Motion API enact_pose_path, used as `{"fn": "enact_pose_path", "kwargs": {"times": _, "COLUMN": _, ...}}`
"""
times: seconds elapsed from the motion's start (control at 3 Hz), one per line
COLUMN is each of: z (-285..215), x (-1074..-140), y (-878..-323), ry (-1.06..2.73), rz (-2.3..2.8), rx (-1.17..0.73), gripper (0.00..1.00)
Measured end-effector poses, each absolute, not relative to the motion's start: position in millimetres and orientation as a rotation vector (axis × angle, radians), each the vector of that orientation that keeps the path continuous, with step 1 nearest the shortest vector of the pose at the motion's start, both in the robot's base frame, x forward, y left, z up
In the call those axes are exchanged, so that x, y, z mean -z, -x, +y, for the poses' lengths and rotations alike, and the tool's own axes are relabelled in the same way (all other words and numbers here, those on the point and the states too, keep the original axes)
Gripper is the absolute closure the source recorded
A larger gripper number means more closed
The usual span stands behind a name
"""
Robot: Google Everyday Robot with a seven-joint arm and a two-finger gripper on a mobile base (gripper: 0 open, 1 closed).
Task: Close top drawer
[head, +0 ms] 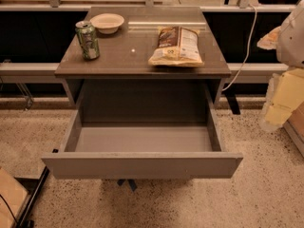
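The top drawer [142, 165] of the brown-topped cabinet [137, 56] is pulled far out toward me. Its grey box is empty inside, and its plain flat front panel hangs over the floor in the lower middle of the camera view. The drawers lower down are hidden beneath it. My white arm [290, 34] enters at the right edge. Its pale yellow gripper [281, 103] hangs to the right of the cabinet, level with the drawer's right side and apart from it.
On the cabinet top stand a green can [88, 40] at the left, a white bowl [107, 23] behind it and a chip bag [176, 45] at the right. A white cable [244, 46] hangs on the right. A dark frame [31, 198] lies on the speckled floor at the lower left.
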State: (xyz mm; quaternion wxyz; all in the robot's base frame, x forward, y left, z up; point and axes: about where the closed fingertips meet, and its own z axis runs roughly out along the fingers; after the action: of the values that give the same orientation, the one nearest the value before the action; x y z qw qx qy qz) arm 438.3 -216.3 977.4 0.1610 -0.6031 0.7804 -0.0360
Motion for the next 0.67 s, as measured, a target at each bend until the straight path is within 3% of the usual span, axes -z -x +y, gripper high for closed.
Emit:
{"fn": "enact_pose_path", "kwargs": {"times": 0.33, "z": -216.3, "x": -977.4, "y": -438.3, "ry": 1.722, "rz": 2.228, "rx": 0.103, "gripper": 0.00}}
{"fn": "enact_pose_path", "kwargs": {"times": 0.67, "z": -215.6, "x": -979.7, "y": -438.5, "ry": 1.717, "rz": 2.221, "rx": 0.111, "gripper": 0.17}}
